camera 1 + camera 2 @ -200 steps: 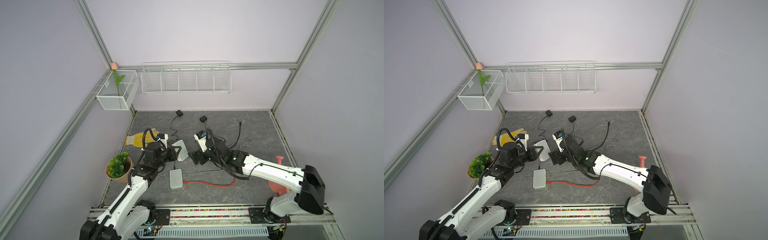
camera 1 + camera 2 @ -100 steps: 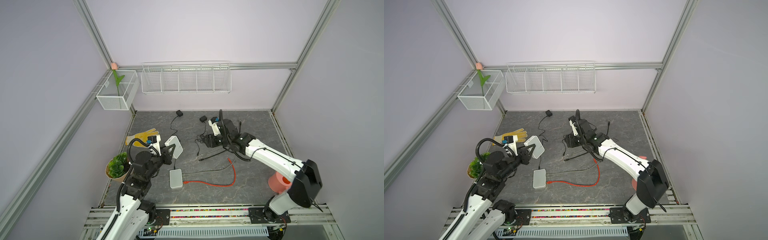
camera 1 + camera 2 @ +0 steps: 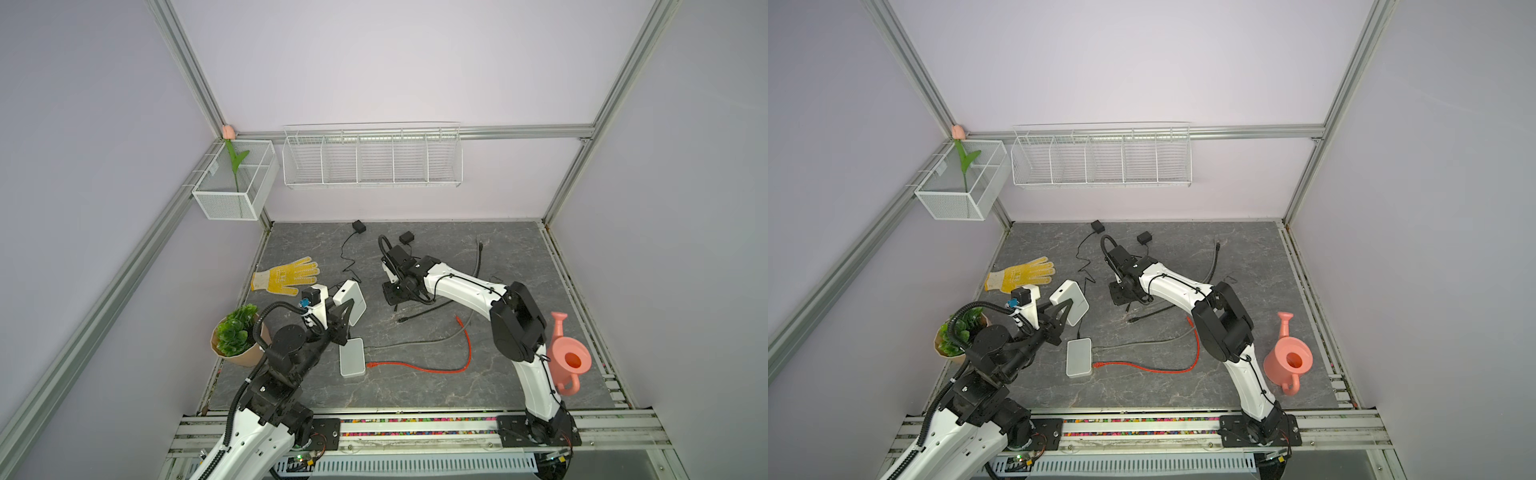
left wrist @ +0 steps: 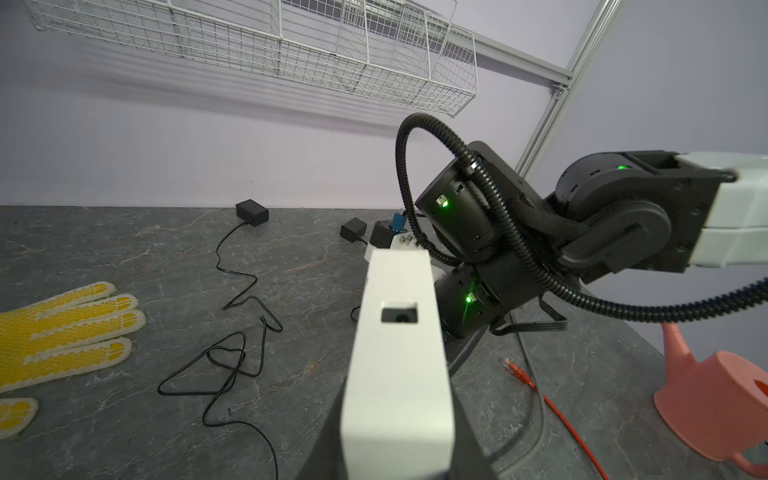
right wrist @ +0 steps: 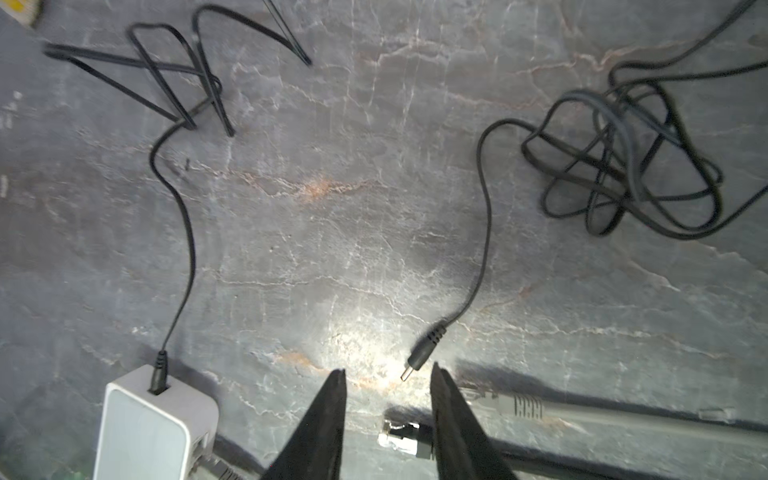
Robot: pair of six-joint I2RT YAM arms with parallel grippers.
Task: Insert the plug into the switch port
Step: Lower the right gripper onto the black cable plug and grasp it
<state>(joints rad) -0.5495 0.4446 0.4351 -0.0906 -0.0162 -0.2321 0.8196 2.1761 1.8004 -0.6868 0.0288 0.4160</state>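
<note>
My left gripper [image 3: 344, 316] [image 3: 1059, 319] is shut on a white switch [image 3: 350, 300] [image 3: 1070, 306] and holds it tilted above the table. In the left wrist view the fingers flank the switch [image 4: 397, 374], whose recessed port [image 4: 399, 321] faces the camera. A black barrel plug [image 5: 422, 355] on a thin cord lies on the table. My right gripper [image 5: 386, 372] [image 3: 392, 293] points down just beside it. Its jaws stand apart with nothing between them, and the plug's tip lies just off one fingertip [image 5: 438, 374].
A second white box [image 3: 352, 357] [image 5: 153, 424] lies flat with a black cord, a grey cable and a red cable [image 3: 436, 368] running from it. A metal connector [image 5: 401, 440] lies under my right jaws. Around are a yellow glove [image 3: 286, 276], a potted plant [image 3: 237, 336], a pink watering can [image 3: 567, 361] and tangled cord [image 5: 623, 166].
The right gripper swung toward the back, then came back down left over the plug, its jaws narrowing. The left arm drew back toward the front, still holding the switch.
</note>
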